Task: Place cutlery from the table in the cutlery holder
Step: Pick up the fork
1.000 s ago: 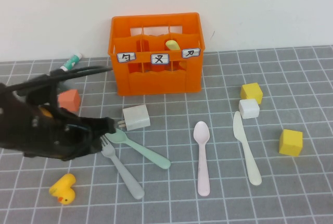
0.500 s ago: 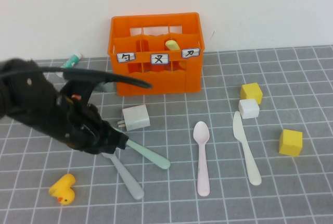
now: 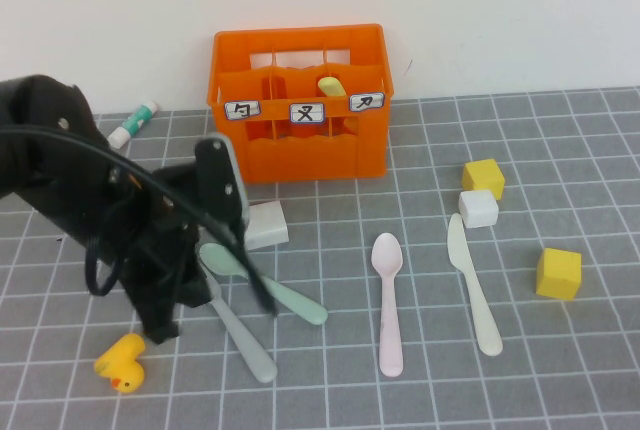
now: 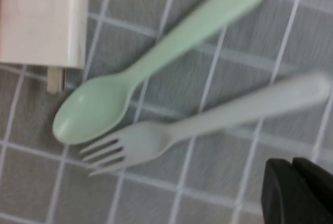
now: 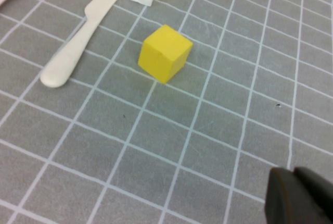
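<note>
The left arm reached across the left half of the grey gridded table [image 3: 560, 140], its black body covering the bowl end of the cutlery lying there, and the left gripper [image 4: 299, 193] hovered well above the table beside the grey fork [image 4: 208, 125] with its jaws pressed together and nothing between them. The fork lay flat on the table with its tines close to the bowl of the mint-green spoon [image 4: 156, 62], whose handle slanted away from the fork's; the two pieces were near each other but apart where the left wrist view showed them. A white plug adapter [image 4: 41, 23] sat just beside the spoon's bowl, its metal prongs pointing toward it. The right gripper [image 5: 302, 198] was closed and empty too, high over bare table near a yellow cube [image 5: 165, 53]. The cream-white knife [image 3: 473, 285] and the pink spoon [image 3: 388, 300] lay side by side on the right half of the table, well apart from both grippers, with a white block [image 3: 479, 208] and a second yellow cube [image 3: 484, 177] just beyond the knife's tip. The orange cutlery holder [image 3: 300, 150] stood at the back of the table against the wall, and the yellow knife [image 3: 331, 84] stood inside it behind the labels. A yellow rubber duck [image 3: 121, 362] sat near the front edge by the left arm, and a white-and-green glue stick [image 3: 134, 123] lay to the left of the holder.
</note>
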